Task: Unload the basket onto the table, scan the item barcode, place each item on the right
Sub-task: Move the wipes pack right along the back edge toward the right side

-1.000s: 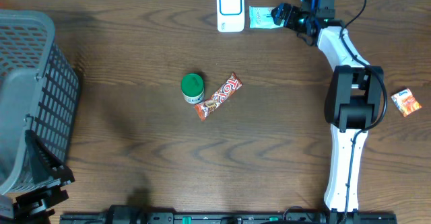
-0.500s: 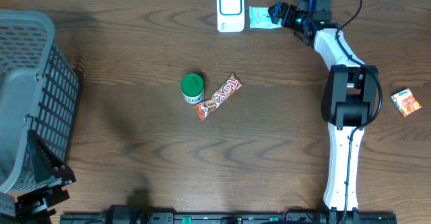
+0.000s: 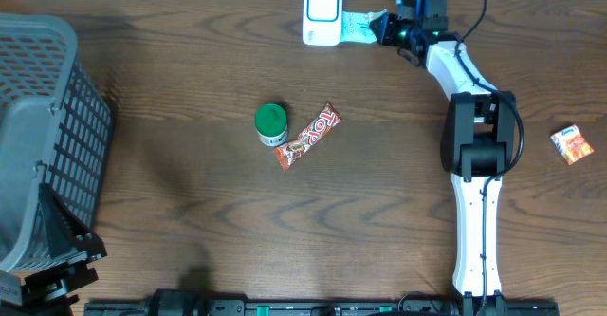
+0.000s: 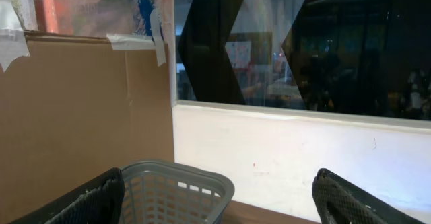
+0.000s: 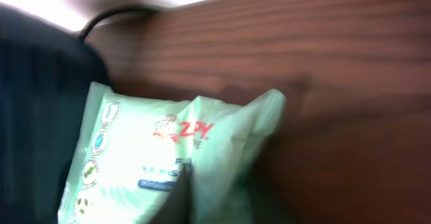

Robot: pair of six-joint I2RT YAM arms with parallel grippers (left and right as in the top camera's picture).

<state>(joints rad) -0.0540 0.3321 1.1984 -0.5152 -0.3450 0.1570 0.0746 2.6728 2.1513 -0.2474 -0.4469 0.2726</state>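
The pale green plastic packet (image 3: 358, 27) is a soft, crinkled pouch. The right wrist view shows a red-orange logo, blue lettering and a column of small round icons down one side, with the upper edge folded and puckered. It lies at the far edge of the dark brown wooden table (image 3: 190, 183), just right of the white rectangular scanner (image 3: 323, 13), its left end at the scanner's side. The right gripper (image 3: 385, 27) is clamped on the packet's right end, the film pinched between its closed fingers. The left gripper (image 3: 59, 250) is held high above the near left corner beside the grey slatted plastic basket (image 3: 47, 117), its fingers (image 4: 340, 198) spread wide apart. A green-lidded round jar (image 3: 270, 121) and a red candy bar wrapper (image 3: 308, 136) lie mid-table, well apart from the packet.
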